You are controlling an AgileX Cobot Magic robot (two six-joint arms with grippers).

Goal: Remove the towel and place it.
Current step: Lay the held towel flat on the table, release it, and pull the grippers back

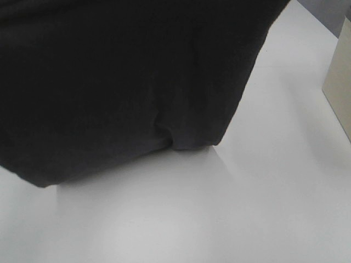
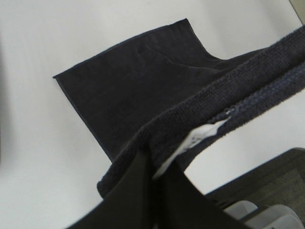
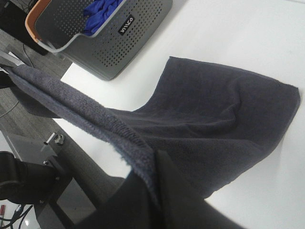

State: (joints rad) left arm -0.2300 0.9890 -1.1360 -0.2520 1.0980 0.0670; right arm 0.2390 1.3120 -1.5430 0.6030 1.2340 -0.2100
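Note:
The dark grey towel (image 1: pixel 109 82) hangs close to the high camera and fills most of that view, hiding both arms. In the left wrist view my left gripper (image 2: pixel 152 174) is shut on the towel's hemmed edge (image 2: pixel 224 102) near a white label (image 2: pixel 195 138). The rest of the towel (image 2: pixel 138 81) drapes down onto the white table (image 2: pixel 33 143). In the right wrist view my right gripper (image 3: pixel 155 183) is shut on another part of the towel's edge. The cloth (image 3: pixel 214 109) slopes down from it, its far end lying on the table (image 3: pixel 248 28).
A grey perforated basket (image 3: pixel 124 33) with an orange rim and a blue item (image 3: pixel 100 9) inside stands at the table's edge. A beige box-like object (image 1: pixel 340 82) stands at the right edge of the high view. White tabletop (image 1: pixel 247 208) shows in front.

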